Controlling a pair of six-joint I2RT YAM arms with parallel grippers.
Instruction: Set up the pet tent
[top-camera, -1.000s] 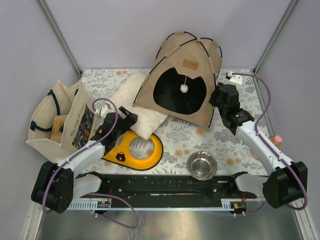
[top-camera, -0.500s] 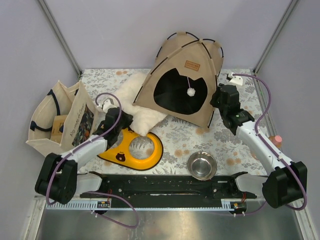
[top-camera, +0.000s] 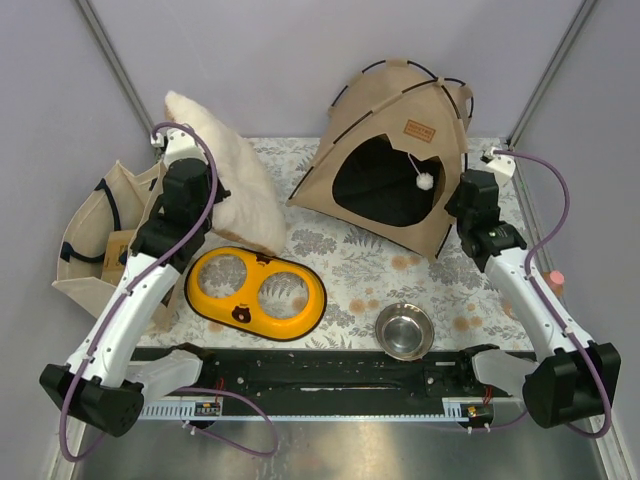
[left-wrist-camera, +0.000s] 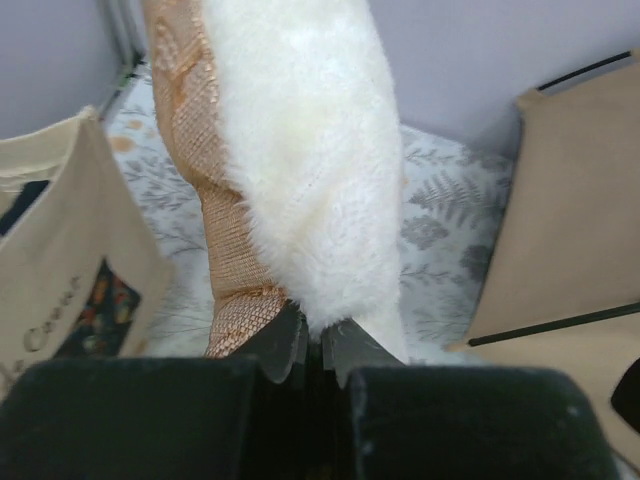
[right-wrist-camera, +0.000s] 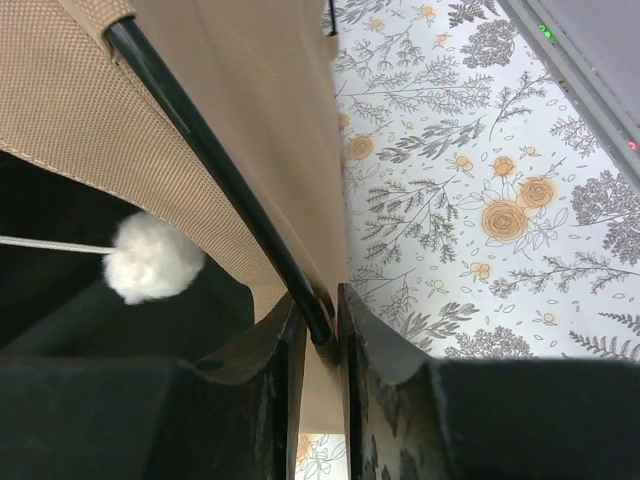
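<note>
The pet tent (top-camera: 385, 115) is stood at the counter's (top-camera: 350, 265) back, just right of centre, its front pole (right-wrist-camera: 215, 172) pinched by the closed right end effector (right-wrist-camera: 320, 335). The fluffy cushion (left-wrist-camera: 300, 150) is held upright, clamped in the left end effector (left-wrist-camera: 312, 352), with the tent's doorway lying to its right.

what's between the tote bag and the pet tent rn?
Top view: the white cushion, pinched in the left gripper, stands between tote bag and pet tent.

nothing reads in full: the tote bag (left-wrist-camera: 70, 250) shows cut-off cursive lettering, and the label patch (top-camera: 421, 131) on the pet tent (top-camera: 390, 100) has print too small to read.
</note>
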